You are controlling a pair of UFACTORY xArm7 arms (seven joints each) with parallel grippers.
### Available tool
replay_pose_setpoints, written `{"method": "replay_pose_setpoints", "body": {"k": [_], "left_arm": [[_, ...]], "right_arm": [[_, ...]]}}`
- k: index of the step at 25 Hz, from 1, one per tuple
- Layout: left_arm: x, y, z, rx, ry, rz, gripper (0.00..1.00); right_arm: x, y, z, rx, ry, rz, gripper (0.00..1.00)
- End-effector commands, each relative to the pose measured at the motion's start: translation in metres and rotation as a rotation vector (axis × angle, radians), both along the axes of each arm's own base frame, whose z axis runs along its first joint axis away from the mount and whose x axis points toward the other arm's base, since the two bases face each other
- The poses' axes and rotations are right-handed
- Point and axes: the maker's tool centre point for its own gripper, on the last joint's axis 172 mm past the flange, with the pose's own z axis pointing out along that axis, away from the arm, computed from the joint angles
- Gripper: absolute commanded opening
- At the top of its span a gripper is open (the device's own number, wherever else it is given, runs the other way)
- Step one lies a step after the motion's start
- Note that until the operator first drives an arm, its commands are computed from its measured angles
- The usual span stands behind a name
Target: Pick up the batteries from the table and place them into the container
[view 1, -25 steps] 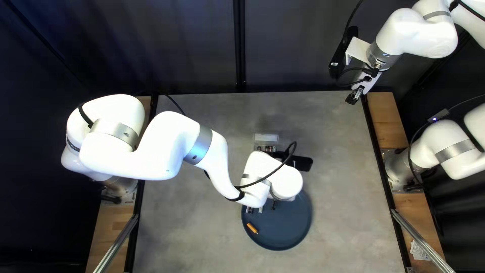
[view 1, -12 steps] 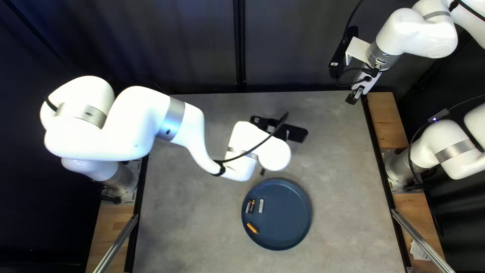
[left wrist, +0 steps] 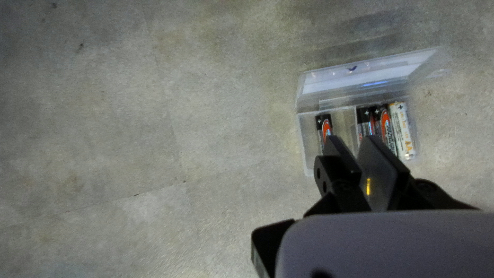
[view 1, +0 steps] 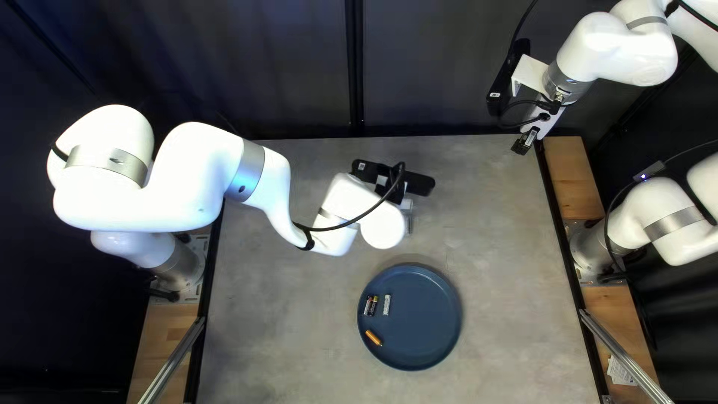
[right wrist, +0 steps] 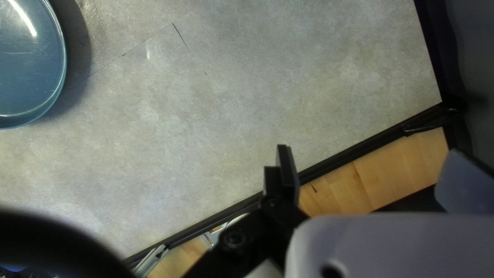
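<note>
A clear plastic battery case (left wrist: 359, 81) lies open on the grey table, with several batteries (left wrist: 401, 129) side by side in it. My left gripper (left wrist: 351, 141) hovers just above the case's near side, shut with nothing between its fingers. In the top left view my left wrist covers most of the case (view 1: 409, 219). A round blue plate (view 1: 426, 331) lies nearer the table's front and carries two dark batteries (view 1: 371, 306) and an orange one (view 1: 373, 338). My right gripper (view 1: 524, 145) hangs open high over the table's far right corner.
In the right wrist view one black finger (right wrist: 283, 166) shows above the table's dark edge strip (right wrist: 347, 154) and a wooden side board (right wrist: 386, 177). The plate's rim (right wrist: 58, 77) appears far off to that gripper's side.
My left arm has swung from above the blue plate toward the table's far side and now stands over the clear case. The plate's batteries are uncovered. The right arm has not moved.
</note>
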Motion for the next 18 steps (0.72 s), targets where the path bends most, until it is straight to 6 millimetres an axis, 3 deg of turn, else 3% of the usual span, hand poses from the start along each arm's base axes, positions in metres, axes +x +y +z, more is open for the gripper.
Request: {"method": "replay_pose_setpoints", "body": {"k": [1,9,11,14,18], "left_arm": [[0.000,-0.001,0.000,0.007,-0.021,-0.015,0.00],[0.000,-0.001,0.000,0.007,-0.021,-0.015,0.00],[-0.002,0.010,0.000,0.006,-0.016,-0.002,0.00],[-0.019,0.029,0.002,0.031,-0.020,0.086,0.00],[-0.027,0.032,0.005,0.063,-0.037,0.188,0.00]], "right_arm": [[0.000,0.000,0.000,0.000,0.000,0.000,1.00],[0.000,0.000,0.000,0.000,0.000,0.000,1.00],[0.000,0.000,0.000,0.000,0.000,0.000,1.00],[0.000,0.000,0.000,0.000,0.000,0.000,1.00],[0.000,0.000,0.000,0.000,0.000,0.000,1.00]]}}
